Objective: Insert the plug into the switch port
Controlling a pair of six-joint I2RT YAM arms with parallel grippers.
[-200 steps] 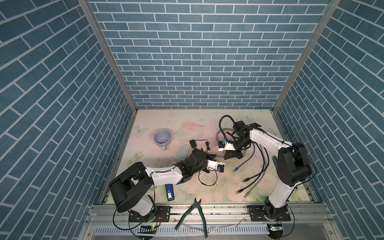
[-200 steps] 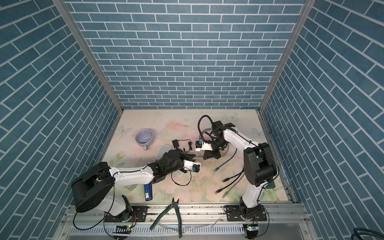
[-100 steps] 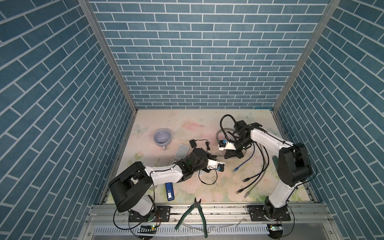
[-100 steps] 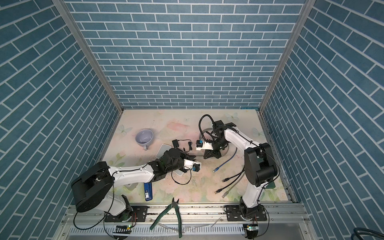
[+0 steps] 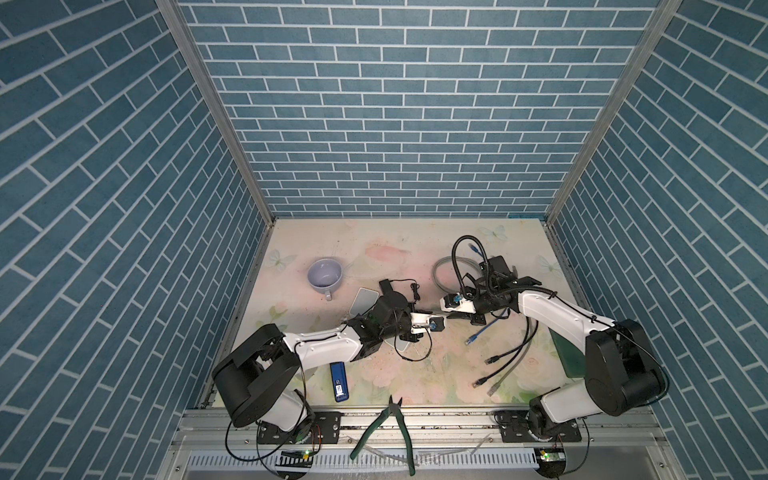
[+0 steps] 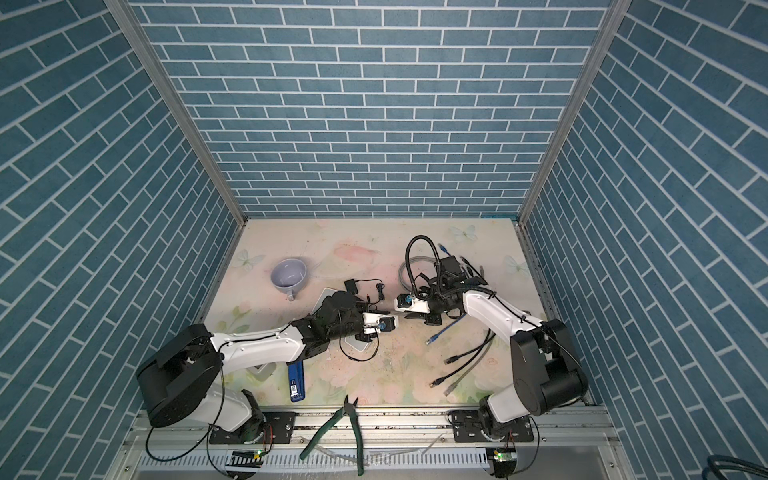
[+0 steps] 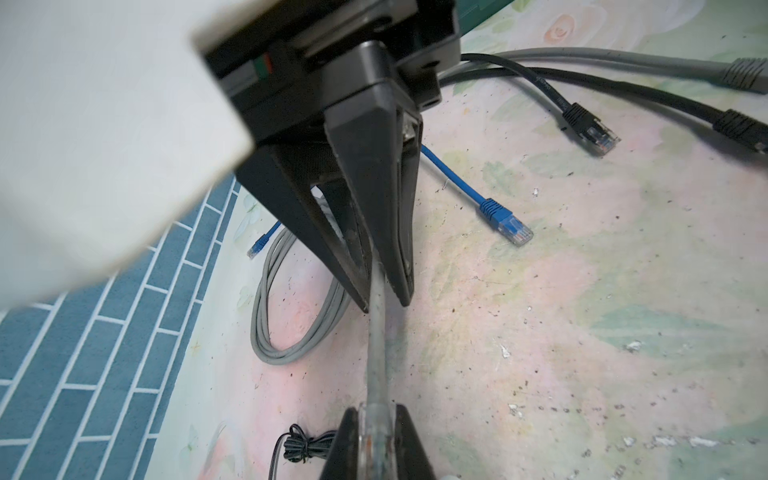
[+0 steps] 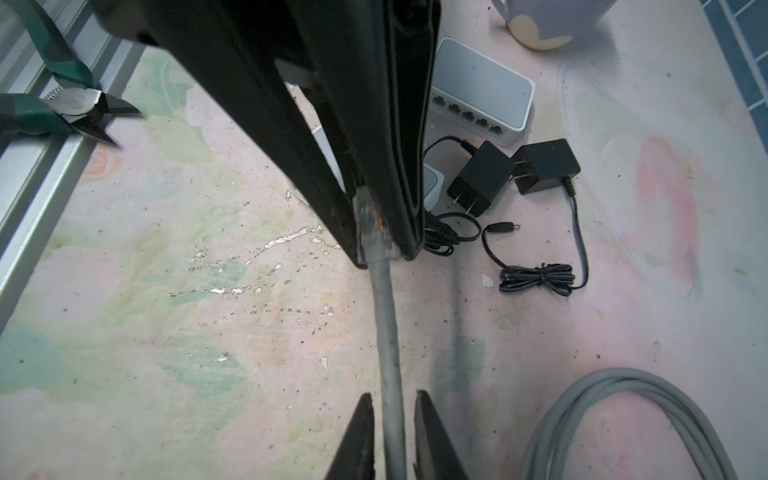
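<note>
Left gripper (image 7: 376, 409) clenches the plug (image 7: 374, 440); right gripper (image 8: 392, 395) — seemingly unclenched — straddles its cable (image 8: 386, 316).

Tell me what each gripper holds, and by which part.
The left gripper pinches the grey cable by its clear plug. The right gripper straddles the cable, gaps on both sides, gripping nothing.

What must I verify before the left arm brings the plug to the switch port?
1. Left gripper grips the plug: ok, jaws shut on it.
2. Right gripper free of the grey cable: ok, jaws stand apart from it.
3. Switch ports empty: ok, in the right wrist view.
4. Plug nose free for insertion: not ok, it seems to point inward between the left jaws.
5. Latch side: cannot tell.
6. Space before the ports: not ok, black adapters lie close there.
</note>
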